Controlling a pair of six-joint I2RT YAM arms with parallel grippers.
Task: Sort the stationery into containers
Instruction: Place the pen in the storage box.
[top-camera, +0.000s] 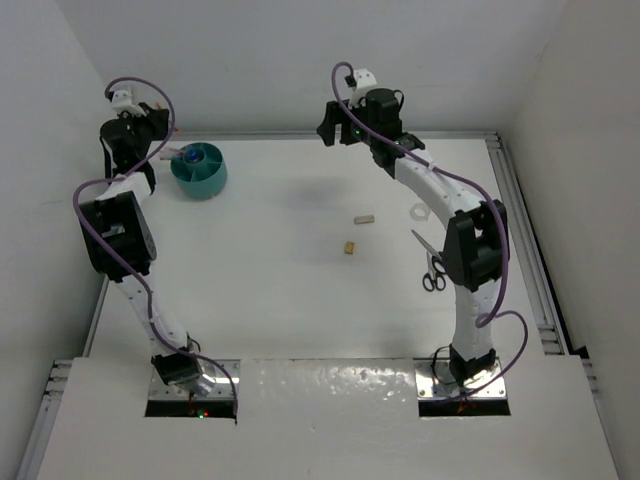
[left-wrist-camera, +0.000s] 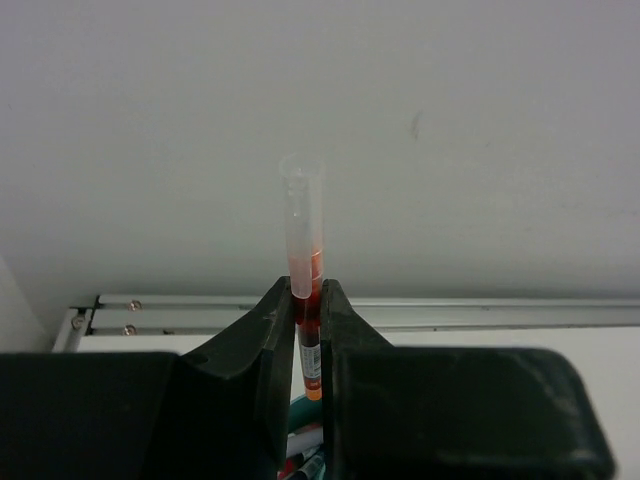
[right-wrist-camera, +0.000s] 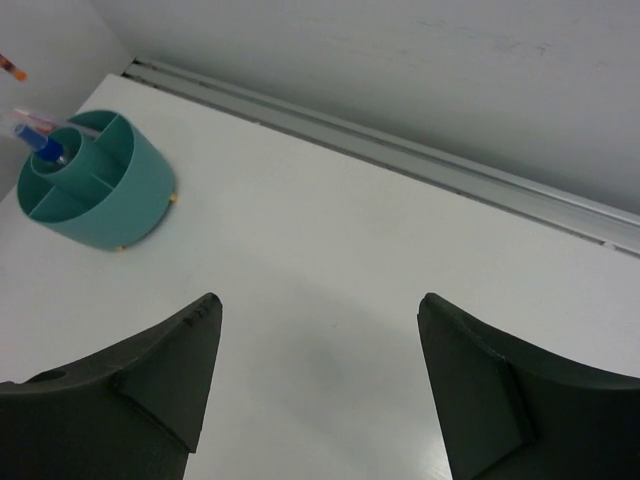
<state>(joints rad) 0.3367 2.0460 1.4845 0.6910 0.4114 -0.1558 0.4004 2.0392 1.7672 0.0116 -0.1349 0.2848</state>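
My left gripper (left-wrist-camera: 308, 290) is shut on a red pen (left-wrist-camera: 303, 230) with a clear cap, held upright. In the top view this gripper (top-camera: 166, 147) is at the left rim of the round teal tub (top-camera: 205, 180). The tub (right-wrist-camera: 110, 205) holds a blue-capped item (right-wrist-camera: 40, 140), and pens show in it below the jaws (left-wrist-camera: 305, 455). My right gripper (right-wrist-camera: 320, 315) is open and empty, high over the far middle of the table (top-camera: 332, 125). Black-handled scissors (top-camera: 432, 262), a white tape roll (top-camera: 418, 211) and a tan eraser (top-camera: 348, 247) lie on the table.
A small pale block (top-camera: 364, 217) lies near the eraser. A metal rail (right-wrist-camera: 420, 160) runs along the table's far edge below the white back wall, and another rail (top-camera: 530, 240) runs along the right side.
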